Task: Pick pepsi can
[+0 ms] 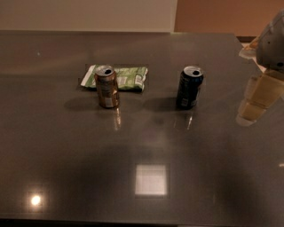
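Note:
The pepsi can, dark navy with a silver top, stands upright on the dark table, right of centre. A copper-brown can of the same size stands upright to its left. My gripper is at the right edge of the view, pale and blurred, hanging above the table to the right of the pepsi can and apart from it. It holds nothing that I can see.
A green snack packet lies flat behind the copper-brown can. The table's far edge meets a pale wall and a brown wall. Light reflections show on the near tabletop.

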You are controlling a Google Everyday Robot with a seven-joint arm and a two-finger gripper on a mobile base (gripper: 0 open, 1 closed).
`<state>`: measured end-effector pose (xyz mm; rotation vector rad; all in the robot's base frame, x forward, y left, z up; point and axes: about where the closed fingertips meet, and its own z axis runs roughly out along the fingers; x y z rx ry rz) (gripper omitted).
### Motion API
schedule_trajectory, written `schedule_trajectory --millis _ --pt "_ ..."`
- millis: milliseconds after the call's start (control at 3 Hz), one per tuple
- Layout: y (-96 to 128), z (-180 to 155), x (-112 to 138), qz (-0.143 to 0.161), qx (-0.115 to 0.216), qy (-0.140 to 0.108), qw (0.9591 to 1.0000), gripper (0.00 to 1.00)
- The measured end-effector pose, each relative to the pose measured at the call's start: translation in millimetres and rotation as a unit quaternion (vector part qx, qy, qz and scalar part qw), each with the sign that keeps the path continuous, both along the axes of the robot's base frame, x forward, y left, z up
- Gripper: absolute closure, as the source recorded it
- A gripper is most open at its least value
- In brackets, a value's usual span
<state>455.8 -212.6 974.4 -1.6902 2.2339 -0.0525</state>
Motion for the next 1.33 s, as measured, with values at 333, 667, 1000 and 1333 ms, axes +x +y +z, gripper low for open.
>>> schedule_trajectory --millis 333,667,1000,1333 --pt "12.8 -7.1 42.9 -0.016 0.049 0.006 0.9986 0.0" --pt "24.9 -11.7 74.9 -0.024 0.083 0.006 0.9963 0.0" --pt "30.2 -17.3 99.1 -0.031 0.1 -0.005 0.9945 0.0" --pt "35.4 -28.2 113.6 -0.03 0.108 -0.001 0.9937 0.0"
